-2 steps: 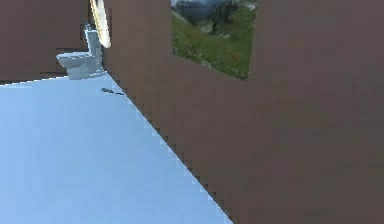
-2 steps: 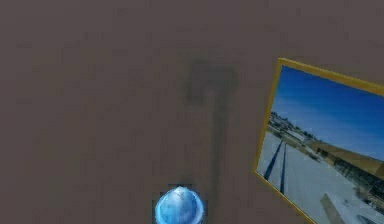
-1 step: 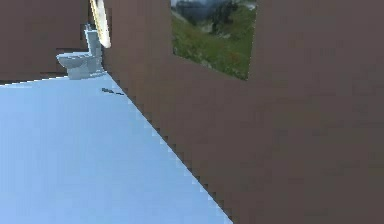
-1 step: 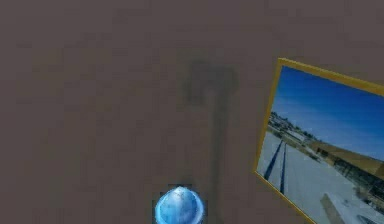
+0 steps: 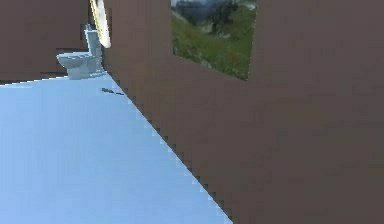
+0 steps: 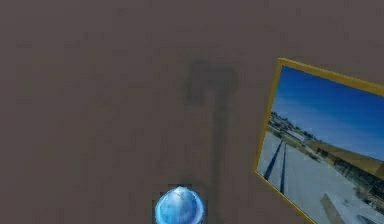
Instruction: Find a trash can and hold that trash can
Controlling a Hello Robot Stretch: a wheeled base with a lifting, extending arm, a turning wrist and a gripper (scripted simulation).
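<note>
Blue round thing (image 6: 180, 208) is sitting closest by the brown wall (image 6: 100, 90), I'm scanning pale floor (image 5: 70, 150) toward a toilet (image 5: 78, 62), and I'm failing to tell the fingers' state or which way the trash can is lying from them.
</note>
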